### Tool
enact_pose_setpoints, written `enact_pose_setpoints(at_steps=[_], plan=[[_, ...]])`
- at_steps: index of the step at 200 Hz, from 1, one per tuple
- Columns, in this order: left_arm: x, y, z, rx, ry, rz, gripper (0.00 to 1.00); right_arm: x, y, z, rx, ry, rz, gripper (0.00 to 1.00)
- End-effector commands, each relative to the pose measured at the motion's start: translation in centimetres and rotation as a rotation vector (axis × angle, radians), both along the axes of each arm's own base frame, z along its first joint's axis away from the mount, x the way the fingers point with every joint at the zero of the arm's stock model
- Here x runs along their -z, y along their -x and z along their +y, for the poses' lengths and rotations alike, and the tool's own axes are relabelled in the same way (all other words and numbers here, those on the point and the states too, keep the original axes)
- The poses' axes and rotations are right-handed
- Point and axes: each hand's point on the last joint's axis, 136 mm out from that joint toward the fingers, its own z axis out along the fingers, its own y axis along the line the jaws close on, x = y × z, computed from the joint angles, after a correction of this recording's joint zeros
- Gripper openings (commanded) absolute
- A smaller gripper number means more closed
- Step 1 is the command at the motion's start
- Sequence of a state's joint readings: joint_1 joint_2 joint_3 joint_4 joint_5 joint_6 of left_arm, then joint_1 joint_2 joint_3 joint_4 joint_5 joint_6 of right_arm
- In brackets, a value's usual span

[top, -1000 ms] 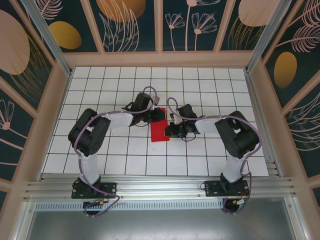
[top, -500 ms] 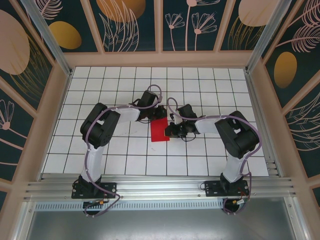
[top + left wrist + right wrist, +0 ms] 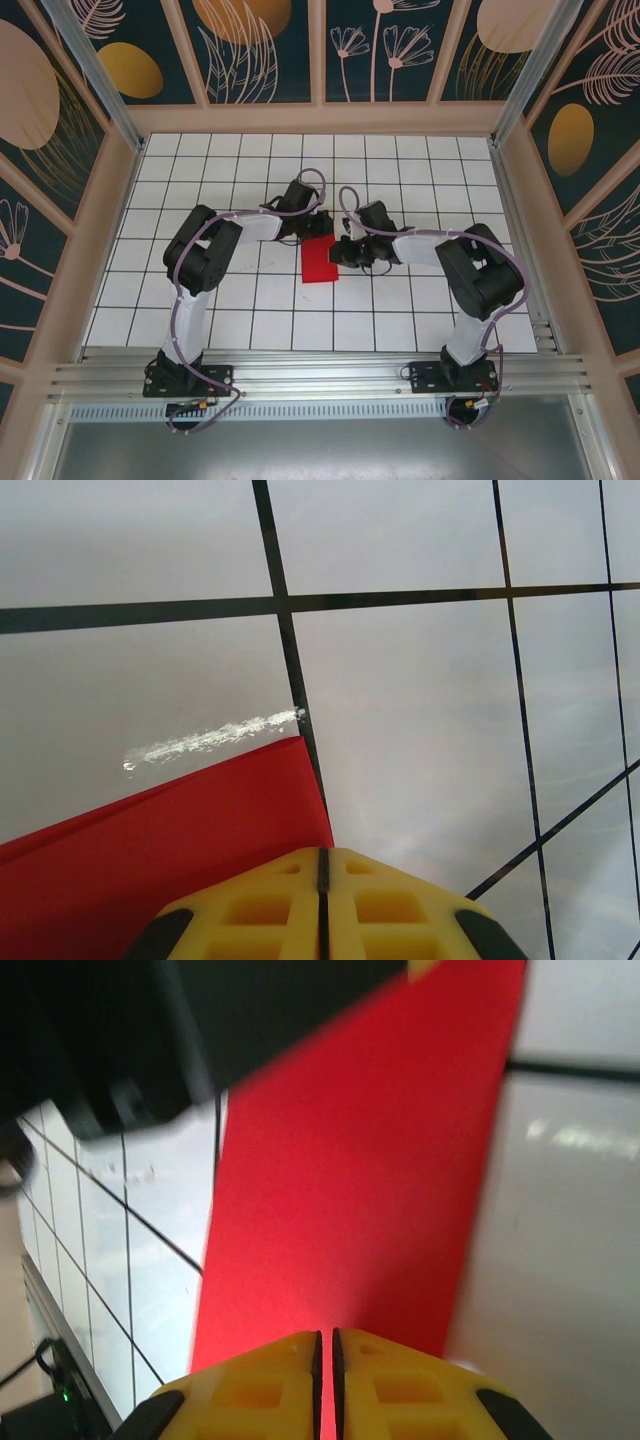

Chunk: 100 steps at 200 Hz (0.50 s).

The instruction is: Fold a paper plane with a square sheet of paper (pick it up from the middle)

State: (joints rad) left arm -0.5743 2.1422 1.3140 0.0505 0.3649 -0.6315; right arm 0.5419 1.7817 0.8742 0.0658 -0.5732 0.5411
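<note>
From above, near the middle of the white gridded table (image 3: 200, 300), the square sheet of paper (image 3: 320, 262) lies flat as a narrow bright red strip, its long side running near to far. Both arms reach inward to it. The left gripper (image 3: 322, 228) sits at the strip's far end and the right gripper (image 3: 340, 253) just beside its right edge. At this size I cannot tell how the fingers of either one stand.

Down at the left wrist, the left gripper (image 3: 322, 858) has its two yellow fingers pressed together, with only a thin dark seam between them. The square sheet of paper (image 3: 170, 850) fills the lower left, and its pointed corner ends at a black grid line just left of the fingers. Its edge runs under the left finger, but whether that finger pinches it cannot be told. A pale scuff mark (image 3: 210, 740) streaks the table (image 3: 420, 730) just beyond the corner.

Over at the right wrist, the right gripper (image 3: 327, 1345) has its fingers drawn narrow, with a slim slit between them. They sit over the near end of the square sheet of paper (image 3: 370, 1180), and a grip on it cannot be made out. A dark blurred body (image 3: 120, 1030) overhangs the far left part of the sheet.
</note>
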Motion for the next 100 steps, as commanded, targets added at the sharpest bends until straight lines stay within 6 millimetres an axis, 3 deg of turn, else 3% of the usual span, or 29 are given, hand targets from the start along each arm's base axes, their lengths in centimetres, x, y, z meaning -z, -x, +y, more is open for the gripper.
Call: enact_pose_setpoints(at_steps=[1,50,100], plan=[[2.8,0.5,1.6,-0.013,-0.093,0.049,0.1,-1.5,-3.1,-0.7,0.093,-0.024,-0.044,0.13],[3.0,0.5,1.6,-0.015,-0.094,0.053,0.1,-1.3,-4.3,0.6,0.062,-0.056,-0.039,0.12],[3.1,0.5,1.8,-0.029,-0.101,0.057,0.09,0.6,-4.6,0.6,0.069,-0.016,0.009,0.11]])
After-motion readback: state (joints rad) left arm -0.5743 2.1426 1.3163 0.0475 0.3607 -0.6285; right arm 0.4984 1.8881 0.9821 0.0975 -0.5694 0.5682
